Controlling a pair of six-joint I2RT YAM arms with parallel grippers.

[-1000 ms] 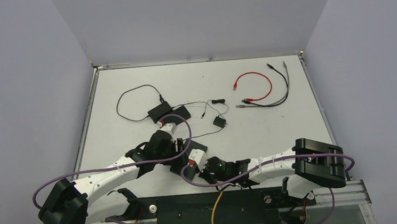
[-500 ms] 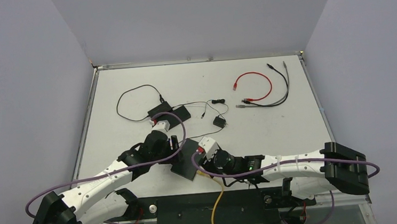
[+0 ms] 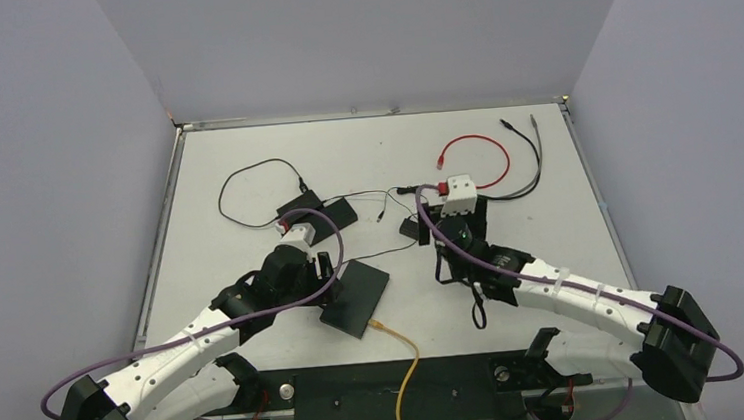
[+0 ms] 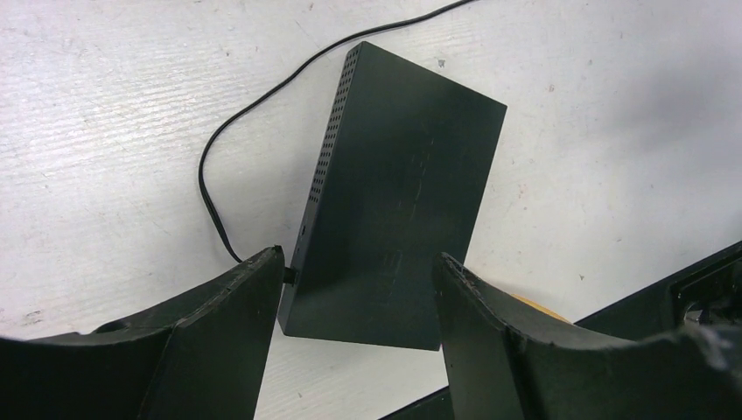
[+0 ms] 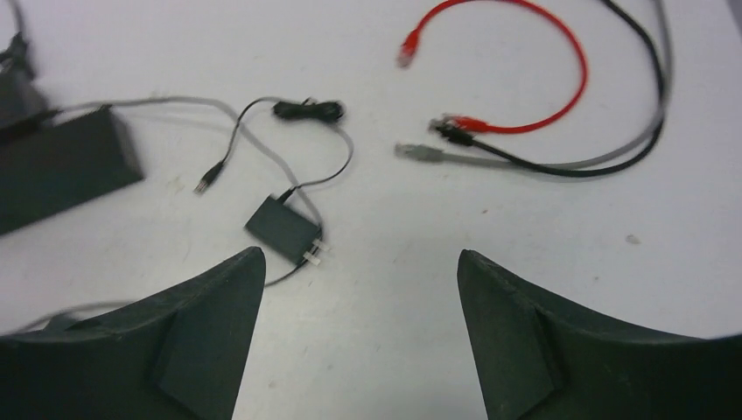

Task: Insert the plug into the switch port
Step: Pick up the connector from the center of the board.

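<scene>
The switch (image 3: 357, 296), a flat black box, lies front centre on the table. My left gripper (image 3: 338, 273) hovers open above its left side. In the left wrist view the fingers (image 4: 236, 306) flank the switch (image 4: 394, 210), both above it and not touching it. The plug (image 3: 377, 324), on a yellow cable (image 3: 406, 378), sits in a port on the switch's near right edge. A sliver of that yellow cable (image 4: 535, 306) shows behind my right finger. My right gripper (image 3: 455, 226) hovers open and empty further back, its fingertips (image 5: 236, 271) wide apart.
A second black box (image 3: 316, 214) with a looping black cord sits back left. A small black adapter (image 5: 280, 229) lies just past my right gripper's left finger. Further back are a red cable (image 5: 560, 79) and grey and black cables (image 3: 529, 157).
My right gripper opened and let go of the yellow plug, then swung from the front centre to the back, toward the loose cables. The left gripper rose a little off the switch, which shifted slightly.
</scene>
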